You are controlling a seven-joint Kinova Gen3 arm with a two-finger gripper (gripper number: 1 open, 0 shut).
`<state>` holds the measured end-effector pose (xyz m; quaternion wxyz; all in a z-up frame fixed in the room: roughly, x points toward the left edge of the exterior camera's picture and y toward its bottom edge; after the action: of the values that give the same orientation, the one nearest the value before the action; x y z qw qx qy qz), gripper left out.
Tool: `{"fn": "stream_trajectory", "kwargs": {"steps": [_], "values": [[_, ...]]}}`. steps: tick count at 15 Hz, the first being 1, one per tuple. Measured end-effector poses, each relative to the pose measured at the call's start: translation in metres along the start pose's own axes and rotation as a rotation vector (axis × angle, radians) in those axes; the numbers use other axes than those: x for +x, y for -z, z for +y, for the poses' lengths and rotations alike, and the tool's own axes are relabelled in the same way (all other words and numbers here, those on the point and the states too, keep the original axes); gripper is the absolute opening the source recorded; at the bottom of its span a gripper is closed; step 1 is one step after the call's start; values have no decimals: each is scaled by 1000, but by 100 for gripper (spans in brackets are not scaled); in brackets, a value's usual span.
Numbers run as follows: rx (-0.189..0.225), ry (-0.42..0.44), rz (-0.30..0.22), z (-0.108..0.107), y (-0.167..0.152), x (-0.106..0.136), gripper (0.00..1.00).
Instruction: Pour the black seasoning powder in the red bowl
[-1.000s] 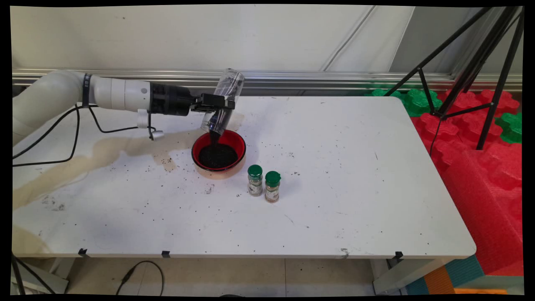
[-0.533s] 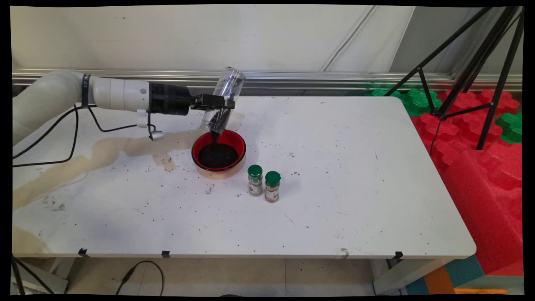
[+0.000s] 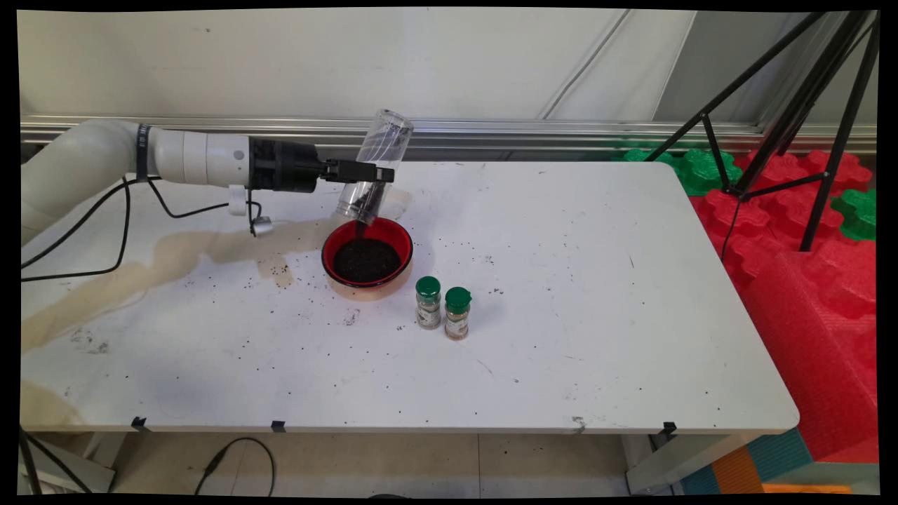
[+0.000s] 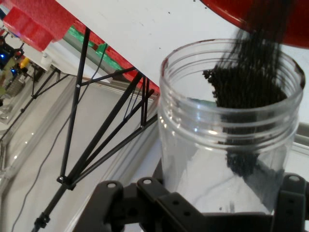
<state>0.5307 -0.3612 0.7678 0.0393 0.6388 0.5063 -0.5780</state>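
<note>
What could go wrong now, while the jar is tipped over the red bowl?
The clear jar, held in the gripper, pours dark grains near the red bowl's far rim, so some may land on the table, where grains already lie. The two green-capped bottles stand close and could be knocked.

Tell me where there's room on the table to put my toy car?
The right half of the table, past the two green-capped bottles, is bare, and so is the wide front strip below them. It is crowded at the red bowl, where the gripper holds a tilted clear jar pouring dark grains.
</note>
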Motion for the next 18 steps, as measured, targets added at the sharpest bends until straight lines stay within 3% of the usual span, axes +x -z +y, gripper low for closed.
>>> {"fn": "stream_trajectory", "kwargs": {"steps": [18], "values": [[41,-174,-22,-8,7,1,0]]}}
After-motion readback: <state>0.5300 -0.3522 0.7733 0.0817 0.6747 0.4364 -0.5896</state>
